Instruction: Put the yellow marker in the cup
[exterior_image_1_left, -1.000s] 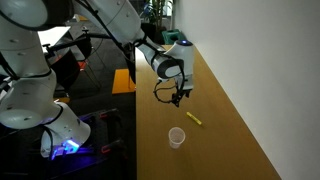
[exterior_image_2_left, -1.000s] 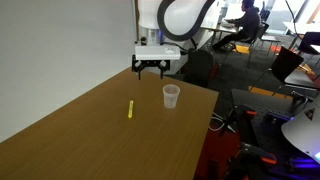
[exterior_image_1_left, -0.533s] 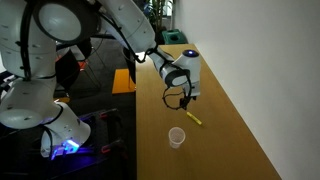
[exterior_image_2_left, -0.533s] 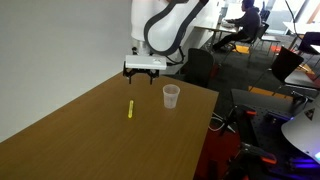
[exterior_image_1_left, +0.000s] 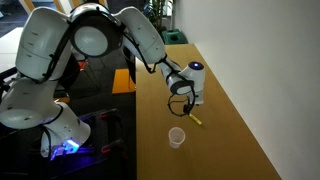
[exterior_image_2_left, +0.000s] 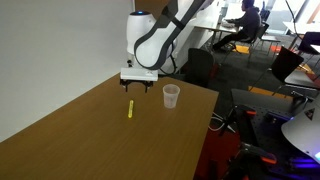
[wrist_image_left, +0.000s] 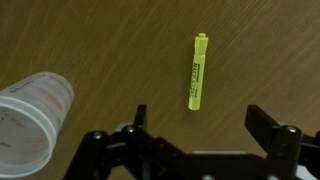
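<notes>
The yellow marker (wrist_image_left: 197, 72) lies flat on the brown wooden table; it also shows in both exterior views (exterior_image_1_left: 197, 118) (exterior_image_2_left: 130, 108). The small translucent cup (wrist_image_left: 28, 118) stands upright beside it, seen in both exterior views too (exterior_image_1_left: 177, 137) (exterior_image_2_left: 171, 96). My gripper (wrist_image_left: 200, 125) is open and empty, hovering above the table just short of the marker, which lies ahead between the fingers' line. In the exterior views the gripper (exterior_image_1_left: 186, 104) (exterior_image_2_left: 137, 84) hangs a little above the table near the marker.
The table (exterior_image_1_left: 215, 140) runs along a white wall (exterior_image_1_left: 270, 70). Past the table's edge are office chairs, desks and a person (exterior_image_2_left: 245, 20). My arm's base (exterior_image_1_left: 40, 110) stands beside the table.
My gripper has moved across the table toward the marker and come lower, its fingers still open. The marker and cup have not moved.
</notes>
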